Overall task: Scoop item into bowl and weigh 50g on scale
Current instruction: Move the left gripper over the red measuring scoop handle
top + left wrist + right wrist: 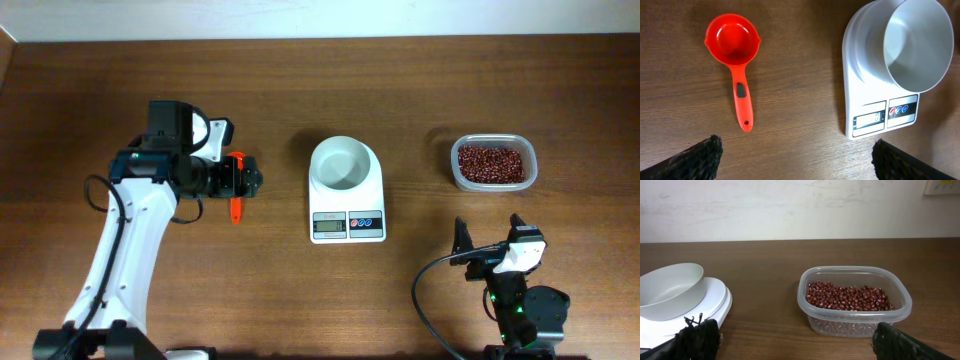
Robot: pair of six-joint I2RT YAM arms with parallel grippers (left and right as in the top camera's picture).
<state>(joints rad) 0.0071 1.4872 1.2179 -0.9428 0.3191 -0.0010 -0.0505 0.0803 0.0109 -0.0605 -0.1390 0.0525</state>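
Note:
Dark reddish-brown beans (491, 162) fill a clear plastic tub (494, 186) at the right; both show in the right wrist view (847, 297). The empty white bowl (345, 165) stands on the white scale (347, 224) at the centre, also in the left wrist view (915, 45). An orange-red scoop (732, 40) lies on the table left of the scale, its handle (236, 209) showing below my left gripper (247, 180). That gripper (795, 157) is open and empty above the scoop. My right gripper (490, 232) is open and empty, near the front edge, facing the tub (795, 340).
The scale's display (869, 119) and its red and blue buttons (899, 108) face the front. A black cable (425, 300) loops left of the right arm's base. A pale wall (790, 205) rises behind the table's far edge.

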